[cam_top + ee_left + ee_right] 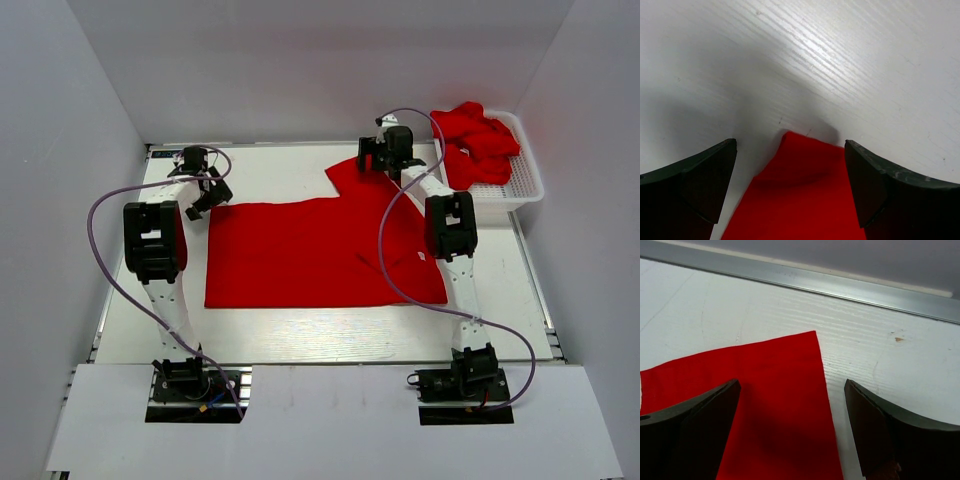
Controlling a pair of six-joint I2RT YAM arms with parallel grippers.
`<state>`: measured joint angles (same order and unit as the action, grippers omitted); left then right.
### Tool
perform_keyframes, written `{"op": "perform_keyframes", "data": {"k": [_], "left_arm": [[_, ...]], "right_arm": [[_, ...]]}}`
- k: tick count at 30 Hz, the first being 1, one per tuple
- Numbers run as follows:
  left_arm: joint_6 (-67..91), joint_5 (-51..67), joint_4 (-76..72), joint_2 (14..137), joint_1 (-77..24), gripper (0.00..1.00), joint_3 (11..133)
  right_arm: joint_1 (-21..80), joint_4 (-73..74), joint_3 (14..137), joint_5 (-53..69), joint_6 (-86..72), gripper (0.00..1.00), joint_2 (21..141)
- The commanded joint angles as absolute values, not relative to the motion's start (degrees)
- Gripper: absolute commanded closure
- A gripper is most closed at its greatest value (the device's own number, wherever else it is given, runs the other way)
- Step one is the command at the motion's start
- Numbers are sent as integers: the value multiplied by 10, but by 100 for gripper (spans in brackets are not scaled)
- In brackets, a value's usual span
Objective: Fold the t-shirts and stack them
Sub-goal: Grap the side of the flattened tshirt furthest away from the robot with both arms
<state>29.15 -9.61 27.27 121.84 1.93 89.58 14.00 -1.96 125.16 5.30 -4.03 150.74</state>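
One red t-shirt (310, 252) lies spread flat across the middle of the table. Its sleeve (350, 177) points toward the far edge. My left gripper (208, 203) hovers open at the shirt's far left corner. In the left wrist view that red corner (800, 195) lies between the two dark fingers (705, 185), touching neither. My right gripper (372, 162) is open over the sleeve. There the sleeve's end (770, 385) lies between and under the spread fingers (880, 435). More red t-shirts (480, 135) are heaped in the basket.
A white mesh basket (530, 172) stands at the back right corner, close to the right arm. A metal rail (815, 282) runs along the table's far edge. White walls close in the back and both sides.
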Motion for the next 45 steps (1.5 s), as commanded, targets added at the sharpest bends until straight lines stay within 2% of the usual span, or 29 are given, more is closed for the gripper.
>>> {"op": "perform_keyframes", "data": {"k": [1,8,13,17,18,19,21,22,23,24,30,38,45], "left_arm": [[290,-90,265,1204,22,2,877],[301,-78,249,1204,22,6,847],[301,-66,249,1209,22,8,842],[306,-60,243,1204,22,16,830],[306,-60,238,1204,22,27,823],[306,-53,238,1204,22,34,823],[312,-46,233,1199,22,60,812],[312,-40,227,1199,22,84,812],[312,-40,227,1199,22,94,812],[312,-33,220,1199,22,100,812],[304,-15,173,1172,22,100,800],[276,-10,92,1087,17,100,737],[276,-22,86,1019,11,100,680]], "right_arm": [[141,-67,1280,84,-64,10,1513],[147,-40,1280,116,-66,10,1513],[147,-2,1282,127,-70,16,1509],[150,39,1282,125,-71,37,1505],[151,46,1279,122,-72,49,1503],[150,48,1277,116,-74,56,1504],[150,47,1270,112,-76,70,1497],[153,43,1263,102,-76,77,1493],[153,43,1260,95,-76,84,1491],[153,37,1257,78,-75,100,1489],[156,-20,1230,89,-44,100,1449],[156,-116,1140,206,27,100,1357],[156,-166,947,192,42,100,1257]]}}
